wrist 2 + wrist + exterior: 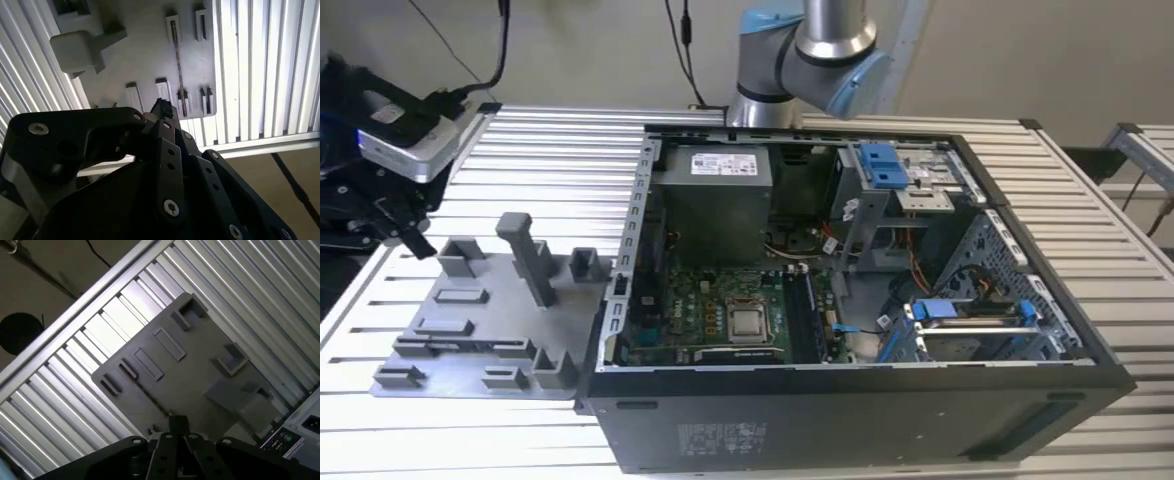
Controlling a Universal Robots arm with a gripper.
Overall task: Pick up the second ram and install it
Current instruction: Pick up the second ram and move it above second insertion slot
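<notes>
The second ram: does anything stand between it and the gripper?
Nothing visible does. In the second wrist view the second ram stands on edge in the grey holder tray, and the gripper hangs near one end of it, with no other part between them.

An open computer case [854,420] lies on a slatted table [560,150]. Just beside it, to the exterior view's left, a holder tray [467,330] rests on the same table. Inside the case, the motherboard [707,310] lies flat, with the power supply [710,200] behind it. In the second wrist view, the second ram [177,65] stands on edge in a tray slot, and the gripper [162,107] is above the tray.
</notes>
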